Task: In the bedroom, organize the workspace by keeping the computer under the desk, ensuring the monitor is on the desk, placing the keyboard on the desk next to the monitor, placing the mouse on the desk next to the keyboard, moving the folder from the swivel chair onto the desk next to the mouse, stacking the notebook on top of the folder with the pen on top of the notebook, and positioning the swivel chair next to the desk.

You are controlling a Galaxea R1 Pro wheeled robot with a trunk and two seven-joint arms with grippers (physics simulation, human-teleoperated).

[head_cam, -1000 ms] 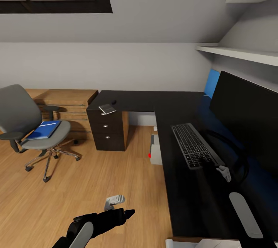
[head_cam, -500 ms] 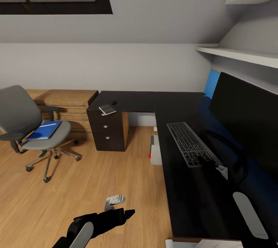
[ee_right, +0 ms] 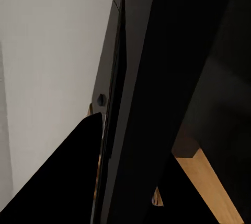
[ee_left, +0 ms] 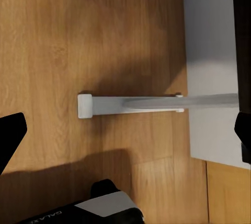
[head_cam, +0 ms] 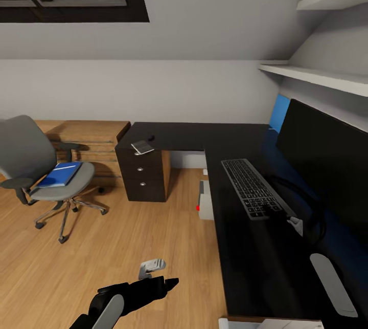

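The keyboard (head_cam: 251, 187) lies on the black desk (head_cam: 204, 134) in front of the monitor (head_cam: 327, 157). My right gripper (head_cam: 278, 216) is at the keyboard's near end and looks shut on it. The grey computer (head_cam: 206, 201) stands under the desk, its red light showing. At the left, the blue folder (head_cam: 60, 174) rests on the seat of the swivel chair (head_cam: 25, 152). The grey notebook (head_cam: 142, 147) lies above the drawer unit (head_cam: 142, 178), with a small dark object (head_cam: 151, 137) beside it. My left gripper (head_cam: 166, 284) hangs open over the floor, and its fingertips (ee_left: 10, 138) are spread wide.
A low light-wood cabinet (head_cam: 87, 137) stands behind the chair against the wall. White shelves (head_cam: 317, 73) and a blue wall panel (head_cam: 280, 111) are above and behind the monitor. Below my left gripper a white bar (ee_left: 130, 104) lies on the plank floor (head_cam: 102, 247).
The keyboard has slid left toward the desk's inner edge, together with my right gripper. The head camera has tilted slightly. The left arm has not moved.
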